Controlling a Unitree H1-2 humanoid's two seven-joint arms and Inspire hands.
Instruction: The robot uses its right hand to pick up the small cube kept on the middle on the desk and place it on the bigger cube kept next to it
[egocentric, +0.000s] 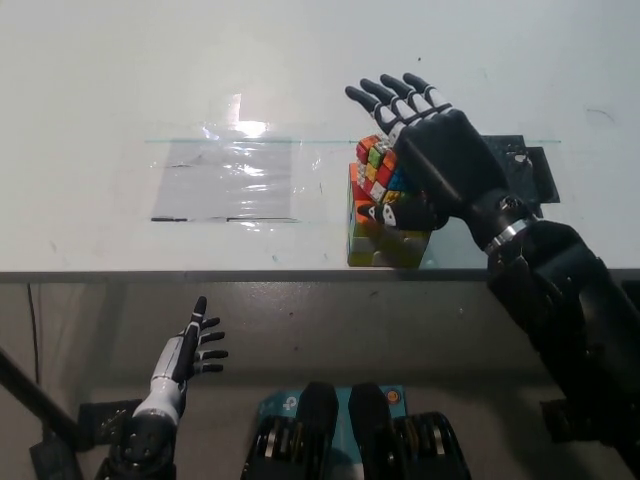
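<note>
A small multicoloured cube (376, 167) sits on top of a bigger cube (386, 243) with yellow-green sides, near the desk's front edge at middle right. My black right hand (441, 160) hovers over both from the right. Its fingers (390, 97) are stretched out and apart, pointing away above the small cube. Its thumb (385, 212) lies against the stack's front. The hand hides the right part of both cubes. The hand looks open, not clasped on the small cube. My white left hand (186, 351) rests open below the desk edge at lower left.
A clear, shiny plastic sheet (228, 180) is taped flat on the white desk (120, 80) left of the cubes. A black patch (520, 172) lies behind my right wrist. The desk's front edge (200, 272) runs just below the cubes.
</note>
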